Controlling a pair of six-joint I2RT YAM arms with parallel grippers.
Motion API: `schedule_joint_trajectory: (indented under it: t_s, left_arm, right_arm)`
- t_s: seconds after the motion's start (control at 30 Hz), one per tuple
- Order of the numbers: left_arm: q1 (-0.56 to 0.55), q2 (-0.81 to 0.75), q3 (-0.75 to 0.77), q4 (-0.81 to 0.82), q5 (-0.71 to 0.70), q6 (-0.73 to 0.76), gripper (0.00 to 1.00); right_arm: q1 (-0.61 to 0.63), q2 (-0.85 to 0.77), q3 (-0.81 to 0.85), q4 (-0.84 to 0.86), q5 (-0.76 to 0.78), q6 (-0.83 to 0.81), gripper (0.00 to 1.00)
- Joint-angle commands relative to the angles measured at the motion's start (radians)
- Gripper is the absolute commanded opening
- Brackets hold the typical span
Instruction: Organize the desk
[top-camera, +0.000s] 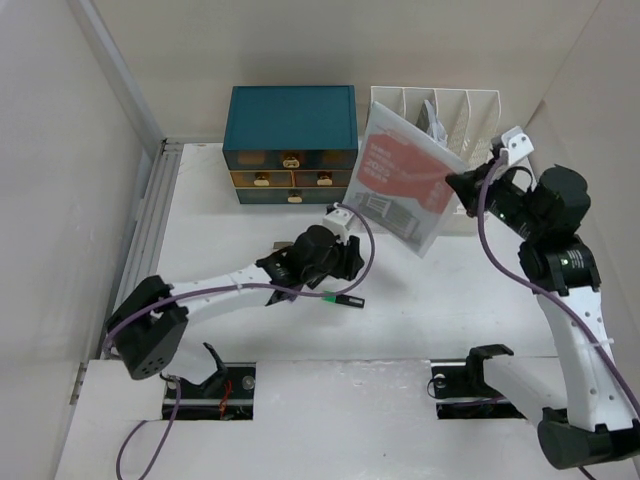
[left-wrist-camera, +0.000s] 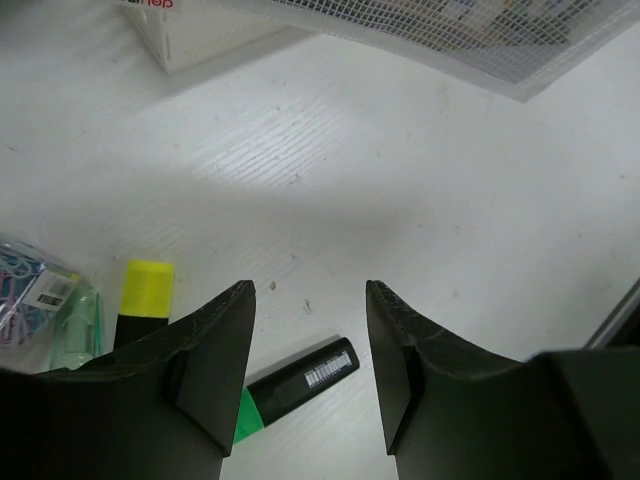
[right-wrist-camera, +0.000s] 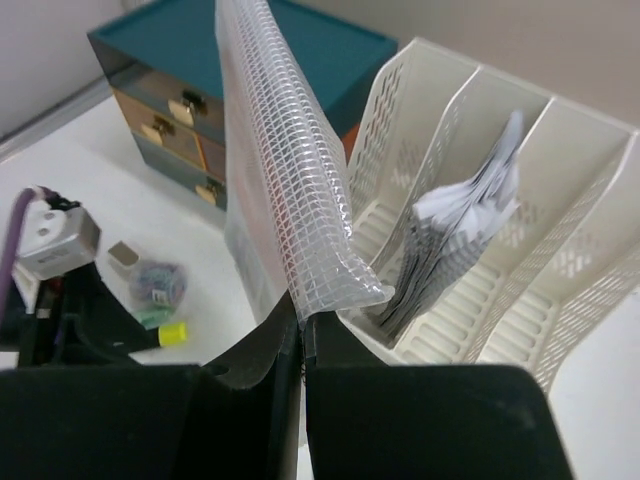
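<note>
From above, the left arm stretches low, its left tool (top-camera: 348, 265) just over the bench (top-camera: 450, 290). The right arm rears up, right tool (top-camera: 462, 188) pinching a mesh pouch (top-camera: 405, 185).

Left wrist: jaws half apart and empty, a green marker (left-wrist-camera: 305, 375) on the bench beneath.

Right wrist: jaws clamped on the pouch's edge, a file rack (right-wrist-camera: 560, 200) just beyond.

Little legible print
A barcode label sits on the black barrel of the green marker (left-wrist-camera: 300, 375). Red letters on a white object (left-wrist-camera: 200, 35) are cropped, and the sheet inside the mesh pouch (top-camera: 405, 185) carries print too small to read.
</note>
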Motion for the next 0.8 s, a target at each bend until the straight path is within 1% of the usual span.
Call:
schedule_joint_trajectory:
  t_s: [0.0,0.03,0.17,0.37,0.4,0.47,0.53,0.57,0.67,0.77]
  left_arm:
    - [0.002,-0.123,0.053,-0.042,-0.014,0.016,0.46]
    - [0.002,-0.144,0.053,-0.042,-0.005,0.016,0.46]
    - [0.002,-0.239,0.053,-0.099,-0.005,0.016,0.46]
    - [0.002,-0.364,0.053,-0.194,-0.039,0.007,0.5]
    - [0.002,-0.38,0.053,-0.215,-0.06,0.007,0.51]
    - [0.002,-0.431,0.044,-0.225,-0.069,0.007,0.52]
    - [0.002,-0.462,0.033,-0.248,-0.097,0.007,0.52]
    - [0.002,-0.488,0.023,-0.248,-0.097,0.007,0.54]
    - [0.002,-0.522,0.012,-0.257,-0.097,0.007,0.54]
    - [0.002,-0.522,0.003,-0.257,-0.097,0.007,0.54]
  right_arm:
    - [0.007,-0.049,0.09,0.117,0.053,0.001,0.0]
    - [0.007,-0.049,0.1,0.13,0.078,0.02,0.0]
    - [0.007,-0.038,0.174,0.157,0.275,0.055,0.0]
    - [-0.004,0.002,0.284,0.214,0.452,0.066,0.0]
    - [-0.004,0.017,0.298,0.225,0.503,0.066,0.0]
    - [-0.004,0.032,0.33,0.24,0.547,0.057,0.0]
    - [-0.004,0.045,0.34,0.254,0.615,0.057,0.0]
    - [-0.004,0.054,0.35,0.278,0.636,0.057,0.0]
    - [-0.004,0.065,0.35,0.292,0.712,0.057,0.0]
    - [-0.004,0.074,0.335,0.34,0.779,0.023,0.0]
